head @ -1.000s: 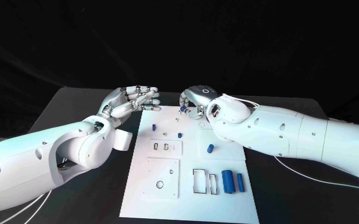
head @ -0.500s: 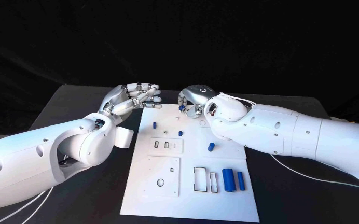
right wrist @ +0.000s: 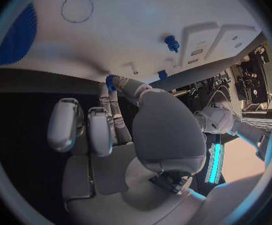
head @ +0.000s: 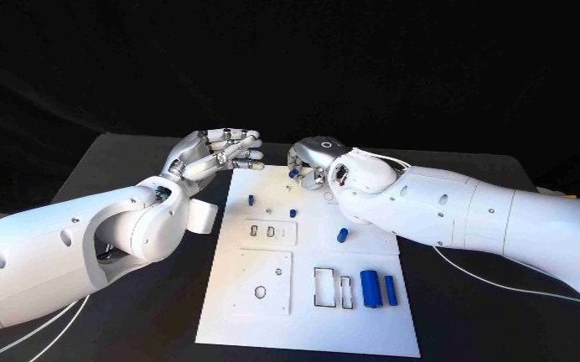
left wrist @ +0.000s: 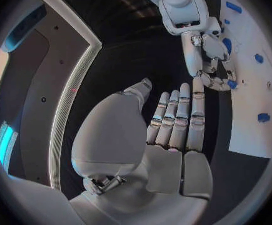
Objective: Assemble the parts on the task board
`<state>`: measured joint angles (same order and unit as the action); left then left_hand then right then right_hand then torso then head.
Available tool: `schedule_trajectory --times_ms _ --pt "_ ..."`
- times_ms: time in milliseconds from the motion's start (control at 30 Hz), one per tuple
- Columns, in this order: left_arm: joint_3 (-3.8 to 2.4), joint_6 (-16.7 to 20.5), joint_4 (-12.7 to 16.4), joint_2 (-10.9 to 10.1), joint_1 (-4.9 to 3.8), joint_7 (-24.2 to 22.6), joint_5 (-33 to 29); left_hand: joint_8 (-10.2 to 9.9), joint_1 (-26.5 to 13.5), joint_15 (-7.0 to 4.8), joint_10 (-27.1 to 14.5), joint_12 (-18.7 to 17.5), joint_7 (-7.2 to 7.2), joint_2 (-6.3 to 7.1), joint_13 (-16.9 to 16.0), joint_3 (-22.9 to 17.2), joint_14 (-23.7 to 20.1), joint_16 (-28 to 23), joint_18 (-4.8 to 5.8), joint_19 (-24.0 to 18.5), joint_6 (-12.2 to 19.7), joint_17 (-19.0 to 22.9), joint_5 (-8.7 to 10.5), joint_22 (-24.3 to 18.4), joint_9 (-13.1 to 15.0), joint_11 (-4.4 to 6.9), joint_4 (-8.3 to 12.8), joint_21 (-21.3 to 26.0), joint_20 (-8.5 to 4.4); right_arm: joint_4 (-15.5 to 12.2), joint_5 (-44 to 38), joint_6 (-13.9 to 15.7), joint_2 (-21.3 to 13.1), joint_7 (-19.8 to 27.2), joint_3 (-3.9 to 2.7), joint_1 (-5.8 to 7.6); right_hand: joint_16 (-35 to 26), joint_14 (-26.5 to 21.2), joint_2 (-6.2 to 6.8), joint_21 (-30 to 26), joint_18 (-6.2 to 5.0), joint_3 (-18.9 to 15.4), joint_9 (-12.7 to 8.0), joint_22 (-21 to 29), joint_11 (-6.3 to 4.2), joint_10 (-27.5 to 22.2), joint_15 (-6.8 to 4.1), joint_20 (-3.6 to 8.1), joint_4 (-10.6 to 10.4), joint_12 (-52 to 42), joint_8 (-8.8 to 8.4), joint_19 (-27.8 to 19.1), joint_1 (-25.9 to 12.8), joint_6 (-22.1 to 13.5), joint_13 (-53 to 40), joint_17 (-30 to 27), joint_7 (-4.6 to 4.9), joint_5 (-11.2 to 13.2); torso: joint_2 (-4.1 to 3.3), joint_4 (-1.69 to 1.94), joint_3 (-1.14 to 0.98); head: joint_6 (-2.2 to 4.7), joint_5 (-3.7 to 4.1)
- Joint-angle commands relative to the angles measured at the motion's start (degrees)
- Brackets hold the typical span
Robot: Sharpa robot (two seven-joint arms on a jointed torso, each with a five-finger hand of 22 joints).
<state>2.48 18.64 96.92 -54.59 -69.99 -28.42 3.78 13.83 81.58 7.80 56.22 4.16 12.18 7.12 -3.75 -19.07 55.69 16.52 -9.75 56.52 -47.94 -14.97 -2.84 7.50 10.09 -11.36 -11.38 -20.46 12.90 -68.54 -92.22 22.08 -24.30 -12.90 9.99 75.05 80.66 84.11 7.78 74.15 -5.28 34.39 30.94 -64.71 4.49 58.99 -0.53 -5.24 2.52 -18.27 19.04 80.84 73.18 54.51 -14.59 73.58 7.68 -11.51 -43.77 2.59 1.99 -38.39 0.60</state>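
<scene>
The white task board [head: 302, 328] lies mid-table. My right hand [head: 312, 161] hangs over the board's far edge and pinches a small blue part [head: 294, 174] between thumb and fingertip. That blue part [left wrist: 232, 84] shows at the right hand [left wrist: 204, 50] in the left wrist view, and the same blue part [right wrist: 111, 80] shows in the right wrist view. My left hand [head: 224, 151] hovers over the board's far left corner, holding nothing. The left hand's fingers [left wrist: 179, 120] lie partly bent side by side. Two small blue pegs [head: 251, 202] [head: 292, 210] stand in the board.
A short blue part [head: 341, 237] lies right of the board's middle. Two blue cylinders [head: 370, 288] [head: 389, 290] lie near the front right, beside rectangular slots [head: 324, 288]. A round hole [head: 260, 292] sits at the front left. Black table [head: 109, 169] surrounds the board.
My left hand has stayed nearly in place. The right hand keeps its pinch on the blue part at nearly the same spot.
</scene>
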Motion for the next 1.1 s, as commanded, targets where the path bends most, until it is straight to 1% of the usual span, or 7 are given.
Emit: schedule_trajectory --times_ms 33,233,367,600,700,900,1100 --pt "-0.06 -0.8 0.2 0.2 -0.19 -0.5 -0.2 -0.1 -0.5 0.24 -0.5 -0.3 2.57 -0.03 0.0 -0.2 -0.3 -0.3 -0.54 0.2 0.5 0.0 -0.06 0.0 0.0 0.02 0.0 -0.3 0.07 0.4 0.0 -1.9 0.4 0.6 0.06 -0.2 0.1 2.6 -0.03 0.2 0.38 -0.1 0.2 0.1 -0.05 -0.6 0.18 -0.05 -0.4 -0.3 -0.06 0.1 -0.5 -0.1 0.0 -0.2 0.0 0.2 0.04 0.01 -0.03 -0.15 -0.04" --pt "-0.06 -0.9 0.2 0.2 -0.31 -0.5 -0.2 -0.1 -0.5 0.24 -0.5 -0.3 2.57 -0.03 0.0 -0.2 -0.3 -0.3 -0.54 0.2 0.5 0.0 -0.06 0.0 0.0 0.02 0.0 -0.3 0.07 1.3 0.1 -2.0 1.0 0.6 0.09 -0.29 -0.2 2.4 0.58 -0.5 0.2 0.0 0.3 1.0 0.35 -2.0 0.52 -0.33 -0.8 0.0 -1.05 -0.4 -1.0 -1.4 0.0 -0.8 0.36 0.8 0.03 0.0 -0.03 -0.23 -0.03" --pt "-0.06 -0.9 0.2 0.2 -0.39 -0.5 -0.2 -0.1 -0.4 0.25 -0.5 -0.3 2.58 -0.06 0.0 -0.2 -0.3 -0.3 -0.54 0.1 0.5 -0.1 -0.06 0.0 0.0 0.01 0.1 -0.3 0.08 1.5 0.1 -1.3 1.1 0.7 0.1 -0.31 -1.3 1.8 2.51 -2.3 -0.27 -0.2 -0.4 3.3 1.2 -5.4 1.25 -1.01 -1.8 0.6 -4.66 -1.6 -2.2 -6.4 0.2 -2.8 0.35 3.6 0.02 -0.12 -0.04 -0.31 -0.22" --pt "-0.06 -0.9 0.1 0.1 -0.44 -0.4 -0.2 -0.1 -0.5 0.25 -0.5 -0.3 2.59 -0.06 0.0 -0.2 -0.3 -0.3 -0.54 0.1 0.5 -0.1 -0.06 0.0 0.0 0.0 0.1 -0.3 0.08 0.2 0.0 -0.7 0.1 0.5 0.11 -0.31 -1.8 1.6 4.16 -4.4 -0.77 -2.4 0.0 5.7 1.61 -9.1 1.6 -1.44 -2.6 -0.1 -7.49 -2.8 -2.2 -10.7 0.2 -3.9 0.1 2.7 0.11 -0.09 -0.06 -0.34 -0.24" --pt "-0.06 -0.9 0.0 0.0 -0.45 -0.4 -0.3 -0.2 -0.5 0.26 -0.5 -0.3 2.59 -0.06 0.0 -0.2 -0.3 -0.3 -0.54 0.1 0.5 -0.1 -0.06 0.0 0.0 -0.01 0.1 -0.3 0.08 -2.3 -0.2 -0.4 -1.9 0.0 0.1 -0.26 -1.8 1.5 4.55 -4.6 -0.8 -3.7 0.5 5.8 1.53 -9.8 1.57 -1.45 -3.2 -1.1 -7.67 -2.7 -2.4 -11.0 0.0 -4.0 -0.45 2.8 0.14 -0.15 -0.08 -0.26 -0.2" --pt "-0.05 -1.1 -0.1 -0.3 -0.46 -0.5 -0.5 -0.2 -0.5 0.26 -0.5 -0.3 2.59 -0.06 0.0 -0.2 -0.3 -0.3 -0.54 0.1 0.5 -0.1 -0.06 0.0 0.0 -0.01 0.1 -0.3 0.08 -9.4 1.6 2.9 -8.4 0.0 -0.24 0.23 -1.2 1.8 4.16 -2.9 -0.3 -4.6 1.9 3.0 0.88 -7.0 1.02 -1.0 -4.1 -4.6 -6.63 -1.3 -1.6 -8.3 -1.0 -3.4 1.46 1.8 0.28 -0.5 -0.16 0.12 -0.2" --pt "-0.05 -1.3 -0.5 -0.4 -0.44 -0.5 -0.7 -0.2 -0.5 0.27 -0.6 -0.4 2.6 -0.06 0.0 -0.2 -0.4 -0.4 -0.54 0.1 0.6 -0.2 -0.06 -0.1 -0.1 -0.02 0.1 -0.3 0.09 -16.3 12.4 5.7 -16.6 2.6 -1.07 1.27 0.7 2.5 5.19 0.5 0.59 -5.7 3.0 -2.0 -0.21 3.4 0.15 -0.22 -5.9 -14.9 -6.68 0.7 -2.2 -6.4 -6.4 -0.9 1.58 -3.5 0.7 -1.09 -0.39 0.36 0.18"
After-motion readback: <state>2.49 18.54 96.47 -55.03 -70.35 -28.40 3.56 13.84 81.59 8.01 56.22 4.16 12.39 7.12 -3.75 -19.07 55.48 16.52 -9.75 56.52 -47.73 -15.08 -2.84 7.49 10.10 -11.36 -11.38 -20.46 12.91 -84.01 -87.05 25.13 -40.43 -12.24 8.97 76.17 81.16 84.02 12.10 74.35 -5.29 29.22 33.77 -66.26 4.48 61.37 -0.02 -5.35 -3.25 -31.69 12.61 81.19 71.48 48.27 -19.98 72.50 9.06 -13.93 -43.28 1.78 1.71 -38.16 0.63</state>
